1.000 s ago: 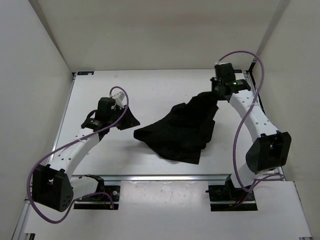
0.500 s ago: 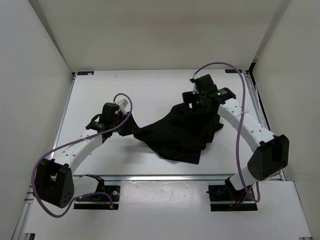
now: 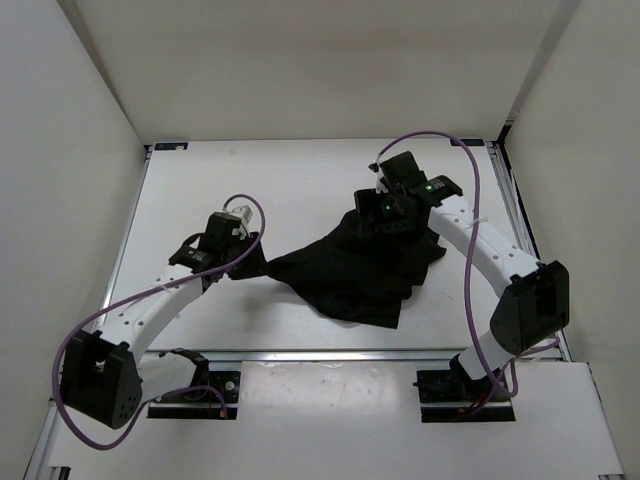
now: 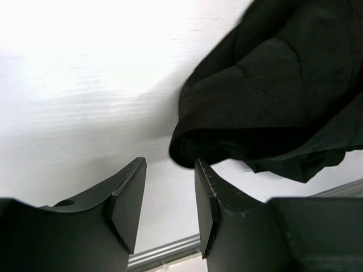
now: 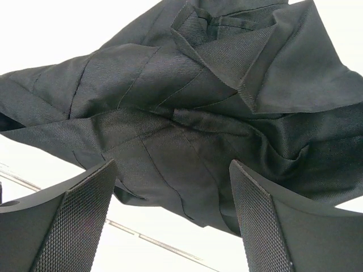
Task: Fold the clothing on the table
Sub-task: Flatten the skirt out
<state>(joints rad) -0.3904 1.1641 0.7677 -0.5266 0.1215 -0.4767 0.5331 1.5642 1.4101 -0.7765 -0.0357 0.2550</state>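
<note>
The clothing point(image 3: 352, 272) is a crumpled black heap on the white table point(image 3: 190, 190), right of centre. My left gripper point(image 3: 252, 262) sits low at the heap's left tip. In the left wrist view its jaws stand open with only table between them, and the clothing's rounded edge point(image 4: 266, 96) lies just past the fingertips of the left gripper point(image 4: 169, 164). My right gripper point(image 3: 384, 216) hovers over the heap's far part. Seen from the right wrist, the right gripper point(image 5: 173, 167) is wide open above the pleated clothing point(image 5: 170, 113), holding nothing.
White walls point(image 3: 320, 70) close in the table on three sides. An aluminium rail point(image 3: 330, 354) runs along the near edge, close to the heap's front corner, and shows under the left fingers point(image 4: 164, 253). Purple cables point(image 3: 478, 270) loop off both arms.
My right gripper let go of the clothing's far corner, which dropped onto the heap, and swung left over it. My left gripper slid right up to the heap's tip, its jaws widening.
</note>
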